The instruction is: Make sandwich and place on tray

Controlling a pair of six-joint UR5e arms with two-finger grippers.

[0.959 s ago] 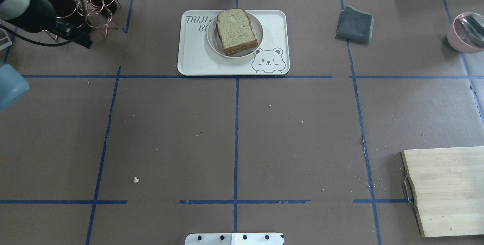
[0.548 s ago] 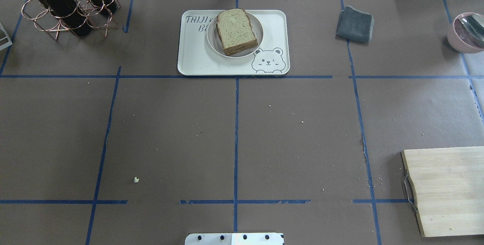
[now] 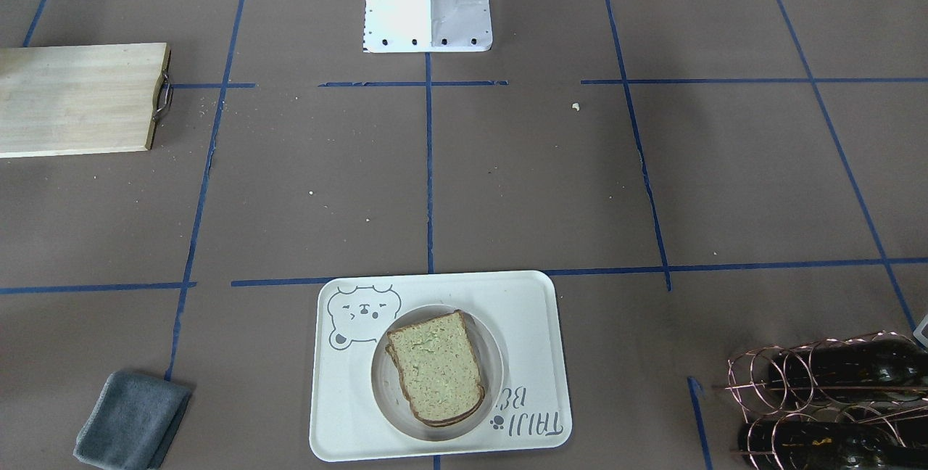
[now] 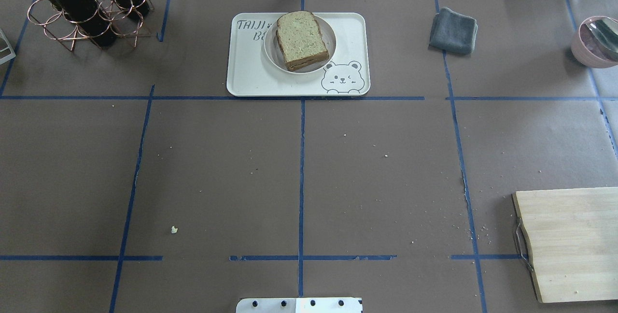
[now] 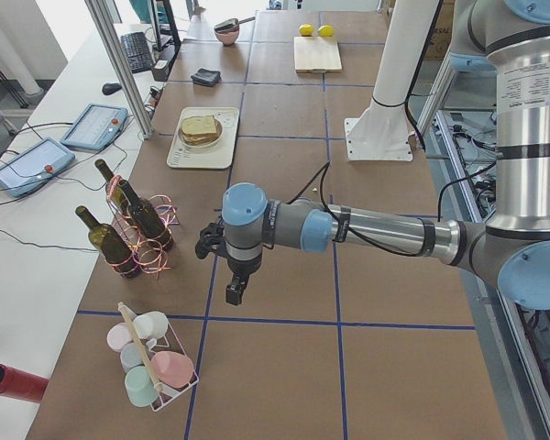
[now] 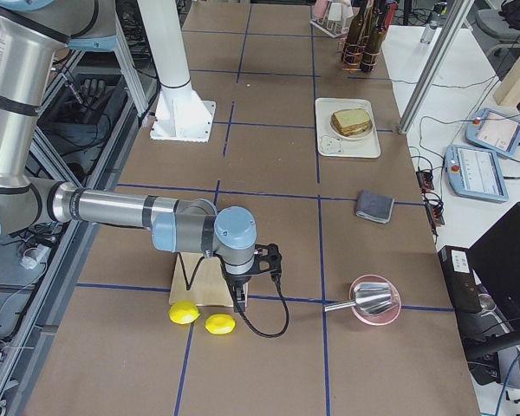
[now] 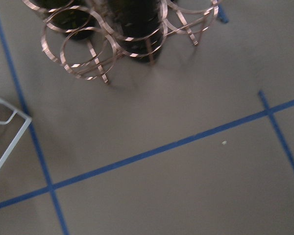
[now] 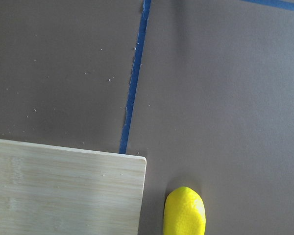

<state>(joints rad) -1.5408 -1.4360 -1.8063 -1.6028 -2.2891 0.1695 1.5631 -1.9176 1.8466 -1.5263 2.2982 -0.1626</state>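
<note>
The sandwich (image 4: 302,40) lies on a small round plate (image 4: 270,57), and the plate stands inside the tray (image 4: 246,81), at the far edge of the table on its centre line. Top slice seated squarely, darker filling edge visible at the side nearest the robot. The sandwich's long axis runs roughly far-to-near, slightly skewed, rounded end away from the robot. The tray's long side runs across the table. Neither arm appears in the overhead or front-facing views. The left gripper (image 5: 235,291) hangs above the table just beside the wine rack (image 5: 137,234), fingers pointing down. The right gripper (image 6: 239,300) hangs by the end of the wooden board (image 6: 199,282), near two lemons (image 6: 185,312). Both show only in the side views, so I cannot tell whether either pair of jaws is parted or closed; nothing is seen carried in either. Both grippers are well apart from the tray, on opposite sides of it. Assessment: the left looks the nearer, since the rack shares the tray's far row while the board lies in the near row. The task appears complete as laid. Any further reach would need to come in from the side, across the sandwich's long axis.
</note>
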